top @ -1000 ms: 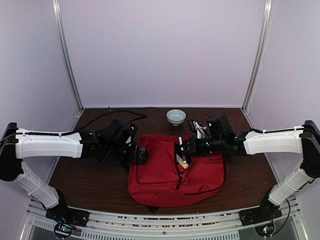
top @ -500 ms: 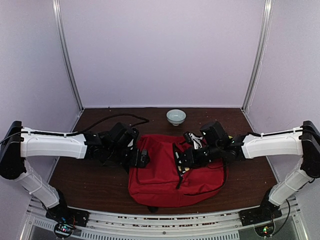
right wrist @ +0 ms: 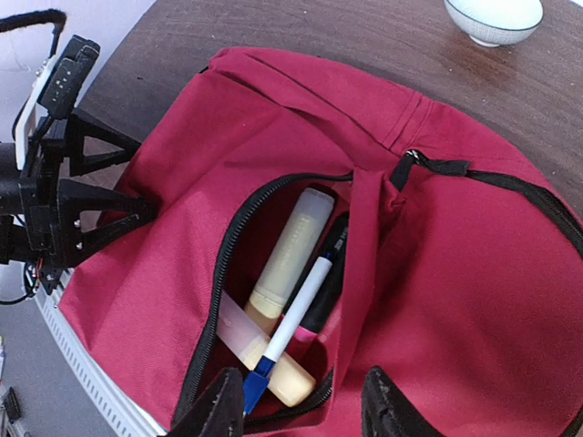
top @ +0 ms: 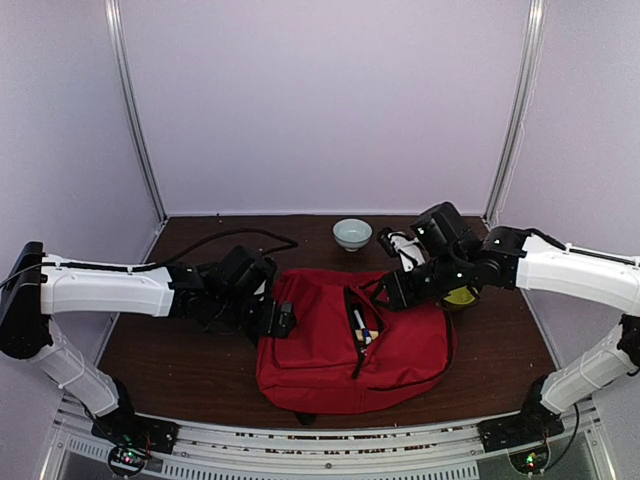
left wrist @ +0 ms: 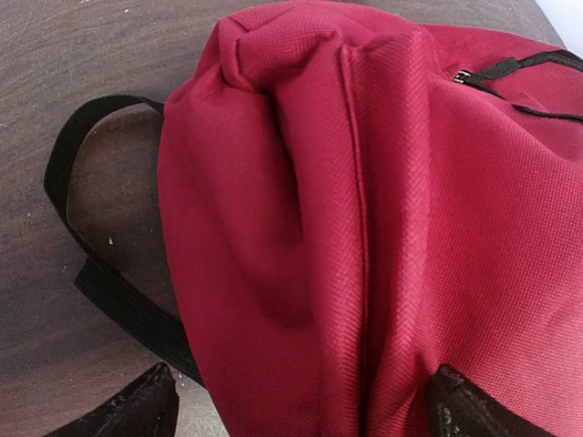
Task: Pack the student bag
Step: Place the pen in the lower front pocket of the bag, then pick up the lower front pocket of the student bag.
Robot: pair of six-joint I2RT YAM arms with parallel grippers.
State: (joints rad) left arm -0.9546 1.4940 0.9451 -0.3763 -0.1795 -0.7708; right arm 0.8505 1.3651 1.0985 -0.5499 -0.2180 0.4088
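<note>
Because the zip slit [right wrist: 221, 264] in the student bag [top: 310, 350] runs nearly top to bottom in the overhead frame, what matters to me is where the right claw [top: 392, 292] sits against that line. It hangs just above and to the right of the slit's upper end, its fingers parted and nothing between them. In its own camera the opening lies straight ahead, lengthwise. A cream marker [right wrist: 291, 241] and a blue-tipped pen [right wrist: 296, 309] already lie along that same axis inside. The bag lies flat in the middle of the table [top: 180, 340], at lower centre of the overhead frame. The left claw [top: 283, 318] is spread wide at the bag's upper-left corner, with a fold of red fabric between its tips but not visibly pinched. The bowl [top: 352, 233] and a yellow-green thing [top: 461, 296] lie towards the upper right, so I judge the right arm the nearer one for fetching. Anything it brings should enter aligned with the slit.
</note>
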